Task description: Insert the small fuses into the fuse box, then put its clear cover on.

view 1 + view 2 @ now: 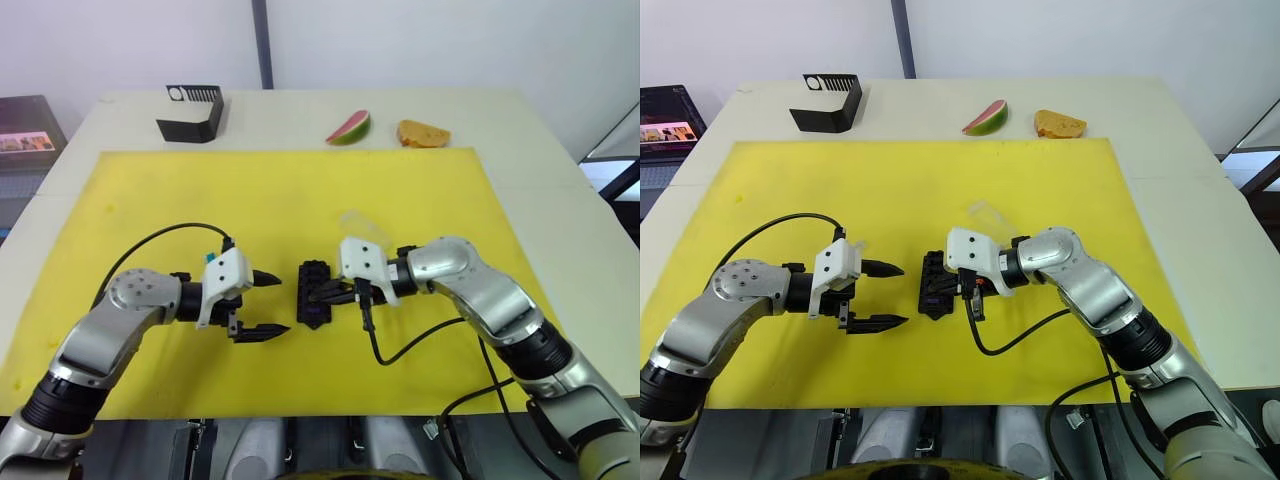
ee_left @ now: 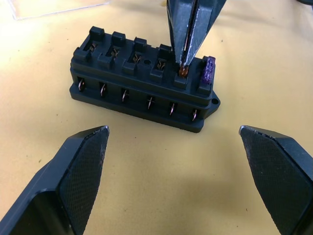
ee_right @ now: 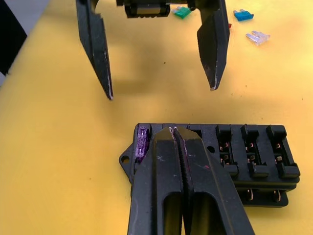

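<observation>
- The right claw [image 2: 188, 44] is clenched on a small orange fuse [image 2: 183, 71], pressing it into a slot of the fuse box [image 1: 313, 294], next to a seated purple fuse [image 2: 209, 71].
- The left claw [image 1: 263, 305] hangs released just beside the box.
- The clear cover [image 1: 362, 226] lies near the box on the yellow mat [image 1: 290, 190]; more fuses [image 3: 243, 15] lie behind the left claw.

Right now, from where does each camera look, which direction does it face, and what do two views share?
Left eye view, right eye view: on the head, facing forward and down at the yellow mat; both arms show, the left gripper open beside the fuse box.
Left wrist view: along its own spread fingers toward the fuse box.
Right wrist view: along its own fingers, shut on an orange fuse.
Shared: both wrist views show the seated purple fuse.
</observation>
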`<state>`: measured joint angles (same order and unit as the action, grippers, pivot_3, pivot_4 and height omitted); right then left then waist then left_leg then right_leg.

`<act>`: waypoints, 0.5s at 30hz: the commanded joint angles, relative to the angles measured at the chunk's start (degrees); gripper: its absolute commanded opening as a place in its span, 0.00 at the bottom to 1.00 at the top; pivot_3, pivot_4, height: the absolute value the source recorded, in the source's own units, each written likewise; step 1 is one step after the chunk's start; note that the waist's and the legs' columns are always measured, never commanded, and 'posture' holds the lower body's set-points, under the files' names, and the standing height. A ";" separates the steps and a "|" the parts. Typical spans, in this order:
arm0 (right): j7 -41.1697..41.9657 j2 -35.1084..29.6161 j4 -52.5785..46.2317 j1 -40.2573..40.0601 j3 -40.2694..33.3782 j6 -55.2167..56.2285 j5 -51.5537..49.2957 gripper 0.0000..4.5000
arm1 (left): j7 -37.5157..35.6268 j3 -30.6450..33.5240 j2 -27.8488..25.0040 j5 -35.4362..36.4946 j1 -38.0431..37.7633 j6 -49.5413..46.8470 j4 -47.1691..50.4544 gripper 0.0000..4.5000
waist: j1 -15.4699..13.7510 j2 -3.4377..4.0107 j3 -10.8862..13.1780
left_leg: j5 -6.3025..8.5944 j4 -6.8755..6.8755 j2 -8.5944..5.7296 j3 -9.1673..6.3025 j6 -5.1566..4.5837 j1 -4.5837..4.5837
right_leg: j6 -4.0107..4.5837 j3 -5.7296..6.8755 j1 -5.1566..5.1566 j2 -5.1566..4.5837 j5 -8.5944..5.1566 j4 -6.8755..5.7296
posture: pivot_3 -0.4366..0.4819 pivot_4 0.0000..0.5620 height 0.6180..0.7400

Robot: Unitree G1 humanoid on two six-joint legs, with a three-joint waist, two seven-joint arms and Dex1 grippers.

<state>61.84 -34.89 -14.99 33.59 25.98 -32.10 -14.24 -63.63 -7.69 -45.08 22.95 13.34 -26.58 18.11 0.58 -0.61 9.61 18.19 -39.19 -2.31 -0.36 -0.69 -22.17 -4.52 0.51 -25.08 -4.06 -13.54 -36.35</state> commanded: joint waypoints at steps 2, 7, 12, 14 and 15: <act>0.81 -1.05 0.32 -0.66 -0.22 -3.17 0.03 0.01 | -0.39 1.26 -0.62 0.59 0.19 0.25 1.24 1.00 | -0.01 0.00 0.00 | 0.05 0.00 0.00 0.00 -0.09 0.06 | 0.00 0.00 0.06 0.00 0.00 0.00 | 0.48 0.27 1.00; 0.75 0.90 -3.67 3.95 -6.72 -10.24 -7.68 0.01 | -0.49 5.67 -1.81 6.26 1.34 -5.00 3.07 1.00 | 0.04 0.00 0.01 | 0.06 0.00 0.00 -0.01 -0.10 0.07 | 0.00 0.00 0.07 -0.01 0.00 0.01 | 0.48 0.27 1.00; 0.18 -0.16 -5.50 6.79 -12.27 -15.30 -12.61 0.01 | -0.92 12.19 -5.53 12.35 1.93 -11.03 4.74 1.00 | 0.06 0.00 0.02 | 0.02 0.01 0.00 -0.02 -0.04 -0.11 | 0.00 0.00 -0.17 0.00 0.00 -0.06 | 0.48 0.27 1.00; 1.42 -3.61 -5.82 6.71 -15.08 -15.90 -13.43 0.01 | -1.77 15.60 -9.04 12.08 1.23 -11.46 3.14 1.00 | 0.04 0.00 0.02 | -0.01 0.01 0.01 -0.02 0.03 -0.14 | 0.00 0.00 -0.18 -0.01 0.00 -0.03 | 0.48 0.27 1.00; 1.96 -5.24 -5.99 6.35 -15.93 -15.75 -13.52 0.01 | -2.19 16.68 -10.51 11.72 0.63 -11.17 2.44 1.00 | 0.03 0.01 0.03 | -0.01 0.01 0.01 -0.02 0.02 -0.16 | 0.00 0.00 -0.18 -0.01 0.00 -0.01 | 0.48 0.27 1.00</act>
<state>62.88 -38.29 -19.16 39.65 13.46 -47.91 -26.68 -64.92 5.54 -53.91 34.38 14.20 -37.89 20.69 0.61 -0.59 9.64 18.18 -39.19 -2.30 -0.38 -0.67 -22.34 -4.52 0.51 -25.26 -4.07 -13.55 -36.32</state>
